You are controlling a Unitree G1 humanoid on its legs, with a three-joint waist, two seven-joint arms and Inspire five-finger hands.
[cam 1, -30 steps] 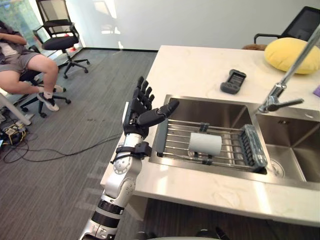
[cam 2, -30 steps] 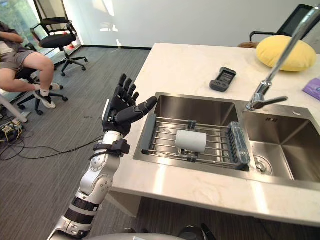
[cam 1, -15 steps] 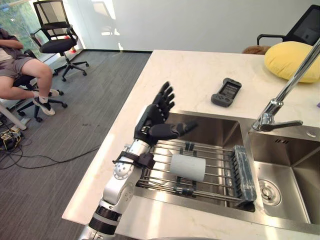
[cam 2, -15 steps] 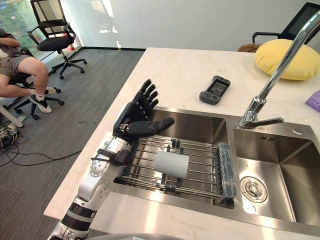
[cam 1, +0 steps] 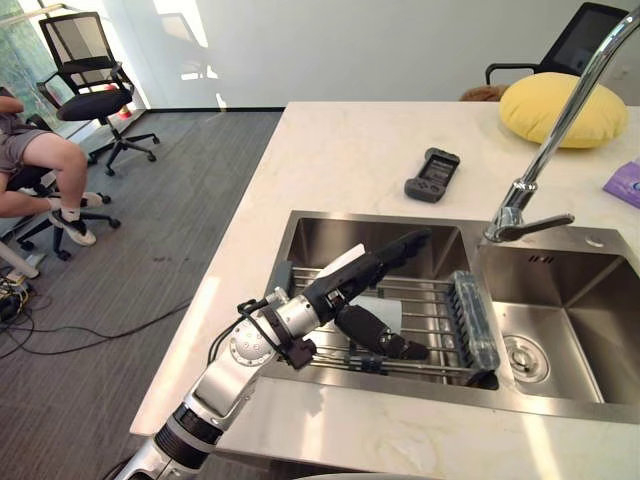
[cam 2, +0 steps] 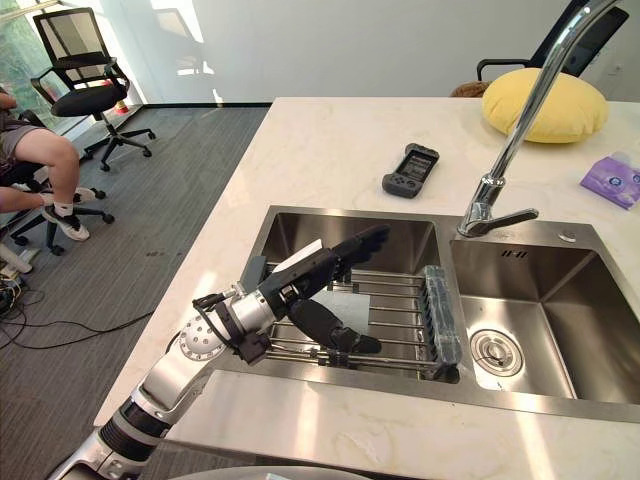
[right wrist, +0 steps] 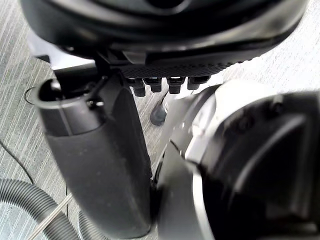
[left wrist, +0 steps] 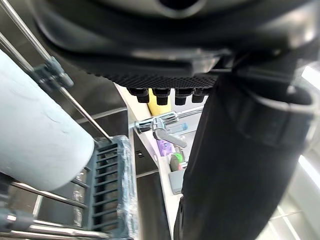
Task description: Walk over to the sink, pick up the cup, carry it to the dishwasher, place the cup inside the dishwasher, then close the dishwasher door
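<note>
Left arm is extended from the near left, across the near edge of the pale marble surface, into the left basin of the stainless steel double sink. Left hand is held low over the wire drying rack laid across that basin. Fingers are stretched straight along the far side; thumb is spread wide on the near side. Hand is open, nothing is gripped. The pale grey cylindrical cup is lying on its side on the rack, in the gap between fingers and thumb. Contact cannot be judged. Right hand is seen above grey carpet floor, fingers relaxed, nothing held. A black handheld controller is lying on the surface beyond the sink.
</note>
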